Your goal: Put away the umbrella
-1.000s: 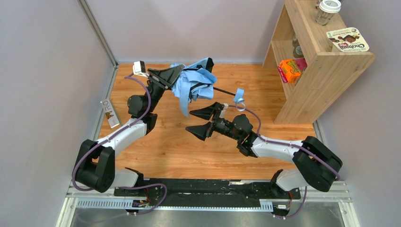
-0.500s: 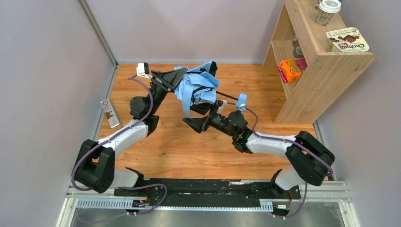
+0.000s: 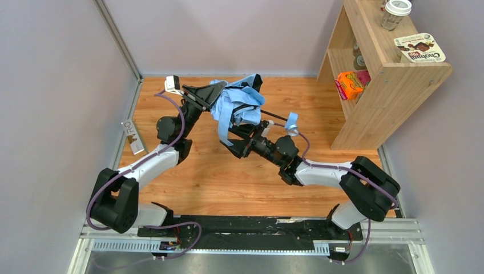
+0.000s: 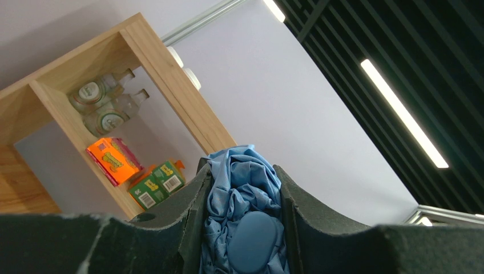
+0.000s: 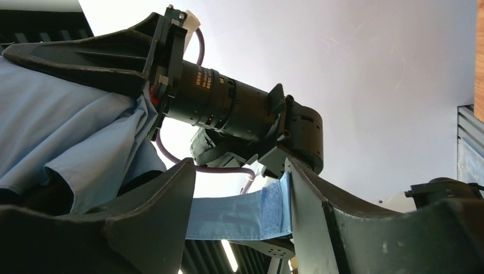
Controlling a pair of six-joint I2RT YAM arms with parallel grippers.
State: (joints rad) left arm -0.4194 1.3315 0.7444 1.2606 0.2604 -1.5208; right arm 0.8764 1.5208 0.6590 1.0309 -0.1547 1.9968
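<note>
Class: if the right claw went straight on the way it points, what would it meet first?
Probably the umbrella: a strip of its blue fabric hangs across the gap between the right claw's open fingers, though depth is unclear.

My overhead feed shows a light wooden shelf unit [image 3: 394,97] at the far right of the wood-grain tabletop [image 3: 211,182], with a clear white-lidded cup [image 3: 395,13] and a flat brown-and-white snack box [image 3: 419,48] on top and an orange carton [image 3: 349,84] inside. The left wrist feed adds two clear glass bottles [image 4: 105,105] one compartment up and a green carton [image 4: 155,182] beside the orange one. A small white printed card [image 3: 133,137] lies by the left wall.
</note>
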